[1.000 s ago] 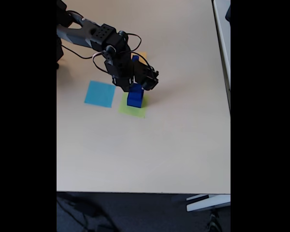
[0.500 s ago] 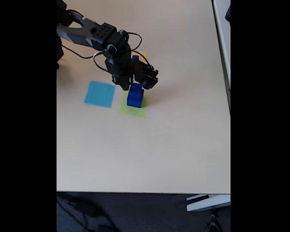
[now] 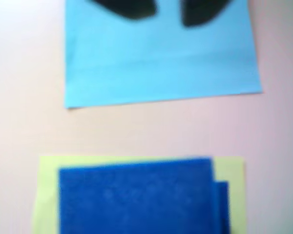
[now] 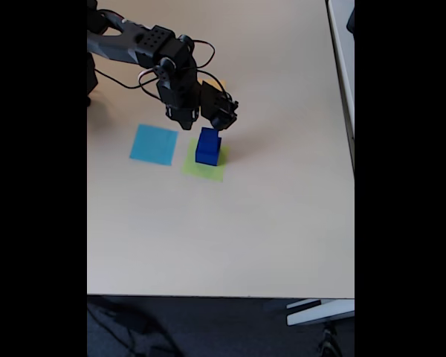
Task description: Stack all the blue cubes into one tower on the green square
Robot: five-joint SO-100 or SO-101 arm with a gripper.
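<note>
- Nearest the wrist camera, at the bottom of its view, sits the stack of blue cubes point(image 3: 136, 197): a broad dark-blue top face with a second blue edge stepping out at its right side, so one cube rests on another, slightly offset.
- Under the stack lies the green square point(image 3: 232, 168), its lime rim showing to the left, top and right of the cubes; the tower stands on it, not beside it.
- The faces look matte and faintly grainy, which suggests light, rigid, foam-like blocks with good grip. I judge they will neither crush nor slip; the best hold is across two opposite flat sides, low enough not to tip the piece.
- Beyond a strip of bare table point(image 3: 151, 129) lies the light-blue paper square point(image 3: 161, 58), flat and apart from the green one.
- At the far top edge, two dark finger tips of the gripper point(image 3: 168, 12) stand apart over the blue paper, holding nothing.
- In the fixed view the gripper point(image 4: 208, 119) hangs just above and behind the tower point(image 4: 207, 146), clear of it. A sliver of orange paper point(image 4: 221, 83) peeks out behind the arm.
- How many cubes the tower holds is hard to tell here; no loose cubes are visible on the table.
</note>
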